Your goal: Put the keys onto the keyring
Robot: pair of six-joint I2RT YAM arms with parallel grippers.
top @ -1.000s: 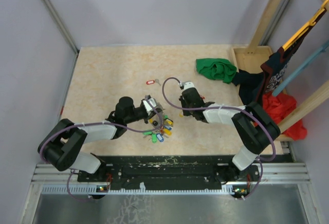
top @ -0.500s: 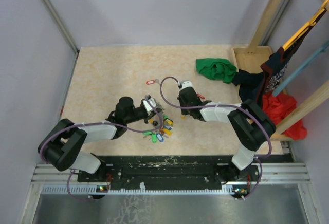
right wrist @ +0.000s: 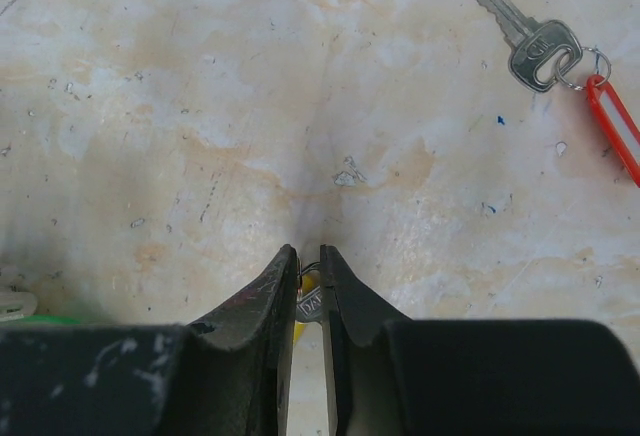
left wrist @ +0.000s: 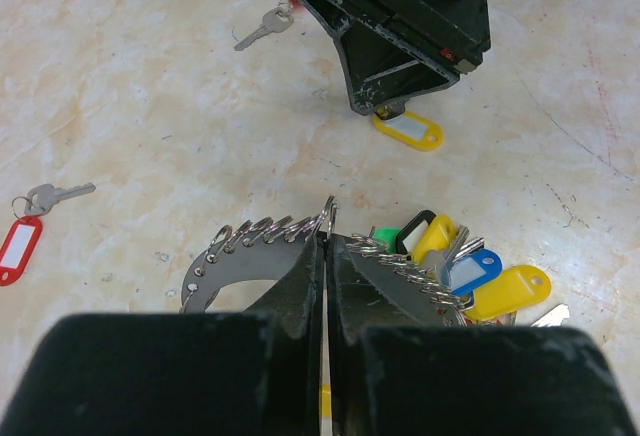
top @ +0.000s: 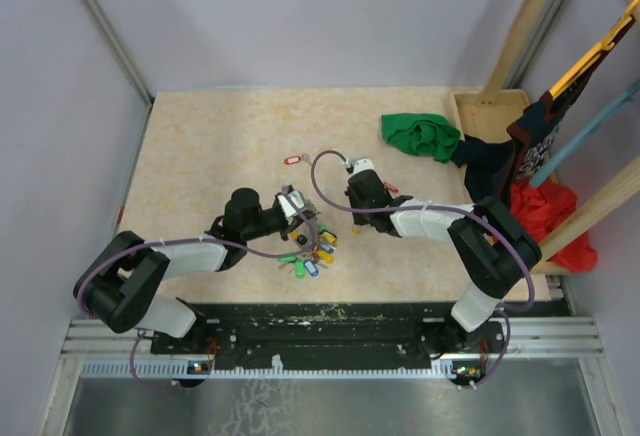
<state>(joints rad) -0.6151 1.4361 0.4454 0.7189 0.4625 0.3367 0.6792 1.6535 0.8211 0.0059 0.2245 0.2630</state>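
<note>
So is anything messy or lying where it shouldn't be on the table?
Yes. A green cloth lies crumpled at the far right of the table, with a dark garment and a red cloth heaped beside it. A key with a red tag also lies alone, away from the keyring.

overhead from behind, wrist views close, tabletop (top: 220, 156) shared

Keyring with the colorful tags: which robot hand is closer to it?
Left. The left gripper is shut right on the keyring. The right gripper stands apart, off to its right, part open over a small key.
</note>
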